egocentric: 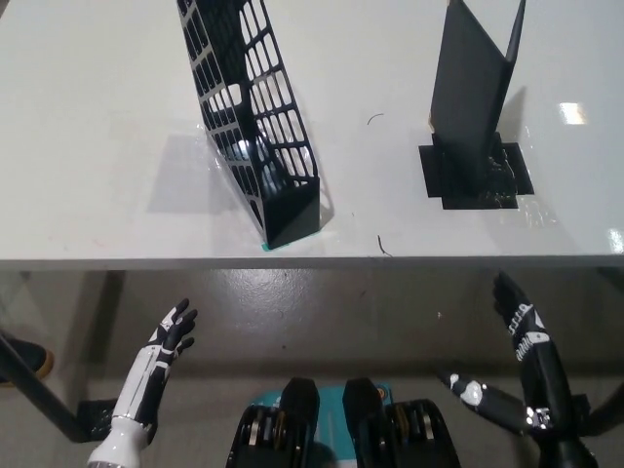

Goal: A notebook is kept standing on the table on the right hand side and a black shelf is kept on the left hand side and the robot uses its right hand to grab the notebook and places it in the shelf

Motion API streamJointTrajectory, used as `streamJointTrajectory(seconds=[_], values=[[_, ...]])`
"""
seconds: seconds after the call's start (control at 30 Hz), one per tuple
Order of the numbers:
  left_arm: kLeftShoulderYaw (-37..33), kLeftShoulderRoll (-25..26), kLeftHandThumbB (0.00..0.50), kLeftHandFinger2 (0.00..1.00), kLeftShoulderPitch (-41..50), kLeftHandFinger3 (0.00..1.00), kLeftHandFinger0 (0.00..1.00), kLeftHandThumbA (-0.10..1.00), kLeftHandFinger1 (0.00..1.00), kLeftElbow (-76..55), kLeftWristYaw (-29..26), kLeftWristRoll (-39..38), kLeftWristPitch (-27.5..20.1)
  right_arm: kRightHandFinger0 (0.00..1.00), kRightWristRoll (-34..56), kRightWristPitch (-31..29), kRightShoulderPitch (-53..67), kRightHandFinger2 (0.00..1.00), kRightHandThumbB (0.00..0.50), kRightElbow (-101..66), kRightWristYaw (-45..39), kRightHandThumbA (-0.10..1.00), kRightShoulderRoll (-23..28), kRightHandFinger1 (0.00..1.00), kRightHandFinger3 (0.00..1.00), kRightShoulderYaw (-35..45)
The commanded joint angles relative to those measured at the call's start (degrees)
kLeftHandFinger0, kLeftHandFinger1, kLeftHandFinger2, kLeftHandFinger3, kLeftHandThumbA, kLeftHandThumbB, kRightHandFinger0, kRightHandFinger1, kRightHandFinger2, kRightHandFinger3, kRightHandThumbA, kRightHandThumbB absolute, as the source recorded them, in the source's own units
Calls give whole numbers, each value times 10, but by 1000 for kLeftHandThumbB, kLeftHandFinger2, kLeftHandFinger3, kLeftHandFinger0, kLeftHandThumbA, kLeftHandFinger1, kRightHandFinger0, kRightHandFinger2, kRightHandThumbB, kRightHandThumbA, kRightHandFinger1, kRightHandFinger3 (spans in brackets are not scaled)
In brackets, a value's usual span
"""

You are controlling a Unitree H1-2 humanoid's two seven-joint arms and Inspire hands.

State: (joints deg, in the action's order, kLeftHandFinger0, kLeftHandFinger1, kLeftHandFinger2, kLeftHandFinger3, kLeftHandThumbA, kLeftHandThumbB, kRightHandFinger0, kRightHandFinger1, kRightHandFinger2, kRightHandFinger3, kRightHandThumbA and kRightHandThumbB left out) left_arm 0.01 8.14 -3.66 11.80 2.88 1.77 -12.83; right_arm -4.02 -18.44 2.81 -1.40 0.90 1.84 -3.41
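Reaching comes first: right hand (522,327), fingers spread and empty below the near desk (97,175) edge, should rise to the upright notebook (473,88) at right, gripping its spine firmly; left hand (171,336) rests open, shelf (258,127) left

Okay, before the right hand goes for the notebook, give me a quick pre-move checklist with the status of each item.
1. Notebook standing upright on the table, right side: ok.
2. Shelf in place on the left, well apart from the notebook: ok.
3. Shelf opening free to take the notebook: cannot tell, the inside is dark and seen only through the grid wall.
4. Right hand empty, fingers apart, below the table edge in front of the notebook: ok.
5. Left hand resting low at the left, open, clear of the shelf: ok.
6. Path from right hand up to the notebook: ok, nothing shows between them except the table edge.
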Motion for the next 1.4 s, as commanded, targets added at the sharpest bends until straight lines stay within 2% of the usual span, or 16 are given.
streamJointTrajectory(seconds=[0.0, 0.07, 0.17, 0.23, 0.3, 0.33, 0.47, 0.5, 0.67, 0.8, 1.0, 1.03, 1.17, 1.23, 1.3, 1.37], values=[[-1, 1, 103, 1000, -8, 1000, 1000, 1000, 1000, -11, 2, 0, -25, 1000, -37, -77, -10, 1000, 119, -84, 22, 1000, -16, 1000, 1000, 5], [-2, 1, 107, 1000, -5, 1000, 1000, 1000, 1000, -12, 2, 4, -27, 1000, -48, -54, -22, 1000, 175, -131, 29, 1000, -25, 1000, 1000, 15], [-2, 1, 107, 1000, -5, 1000, 1000, 1000, 1000, -12, 2, 4, -28, 1000, -67, -26, -50, 1000, 183, -155, 35, 1000, -27, 1000, 1000, 28], [-3, 0, 101, 1000, 0, 1000, 1000, 1000, 1000, -14, 1, 5, -29, 1000, -72, -7, -83, 1000, 221, -153, 43, 1000, -28, 1000, 1000, 42], [-3, 0, 98, 1000, 3, 1000, 1000, 1000, 1000, -19, 3, 2, -25, 1000, -75, 5, -111, 1000, 192, -143, 46, 1000, -24, 1000, 1000, 53], [-3, -1, 99, 1000, 4, 1000, 1000, 1000, 1000, -21, 3, 1, -23, 1000, -73, 14, -132, 1000, 154, -134, 50, 1000, -22, 1000, 1000, 61], [-3, -1, 112, 1000, 2, 1000, 1000, 1000, 1000, -17, 1, 5, -27, 1000, -73, 63, -204, 1000, 216, -88, 61, 1000, -13, 1000, 1000, 89], [-4, -2, 115, 1000, 5, 1000, 1000, 1000, 1000, -18, 5, 0, -26, 1000, -75, 66, -218, 1000, 215, -73, 63, 1000, -10, 1000, 1000, 95], [-4, -1, 99, 1000, 9, 1000, 1000, 1000, 1000, -11, 3, 2, -39, 1000, -72, 89, -289, 1000, 320, 15, 81, 1000, 2, 1000, 1000, 118], [-6, -3, 100, 1000, 13, 1000, 1000, 1000, 1000, -12, 6, 0, -36, 1000, -66, 102, -332, 1000, 349, 85, 100, 1000, 12, 1000, 1000, 136], [-3, -4, 101, 1000, 20, 1000, 1000, 1000, 1000, -13, 5, -3, -37, 1000, -61, 63, -391, 1000, 356, 212, 134, 1000, 29, 1000, 1000, 150], [-4, -5, 113, 1000, 22, 1000, 1000, 1000, 1000, -14, 4, -2, -36, 1000, -57, 57, -400, 1000, 344, 236, 137, 1000, 32, 1000, 1000, 152], [-7, -3, 98, 1000, 26, 1000, 1000, 1000, 1000, -15, 9, 0, -38, 1000, -51, 45, -429, 1000, 323, 308, 152, 1000, 39, 1000, 1000, 155], [-7, -3, 101, 1000, 26, 1000, 1000, 1000, 1000, -15, 7, 4, -37, 1000, -64, 27, -457, 1000, 331, 368, 175, 1000, 47, 1000, 1000, 151], [-7, -3, 112, 1000, 26, 1000, 1000, 1000, 1000, -16, 4, 8, -34, 1000, -63, 23, -479, 1000, 363, 410, 188, 1000, 48, 1000, 1000, 150], [-8, -3, 118, 1000, 28, 1000, 1000, 1000, 1000, -15, 3, 12, -35, 1000, -52, 14, -499, 1000, 367, 450, 190, 1000, 47, 1000, 1000, 150]])
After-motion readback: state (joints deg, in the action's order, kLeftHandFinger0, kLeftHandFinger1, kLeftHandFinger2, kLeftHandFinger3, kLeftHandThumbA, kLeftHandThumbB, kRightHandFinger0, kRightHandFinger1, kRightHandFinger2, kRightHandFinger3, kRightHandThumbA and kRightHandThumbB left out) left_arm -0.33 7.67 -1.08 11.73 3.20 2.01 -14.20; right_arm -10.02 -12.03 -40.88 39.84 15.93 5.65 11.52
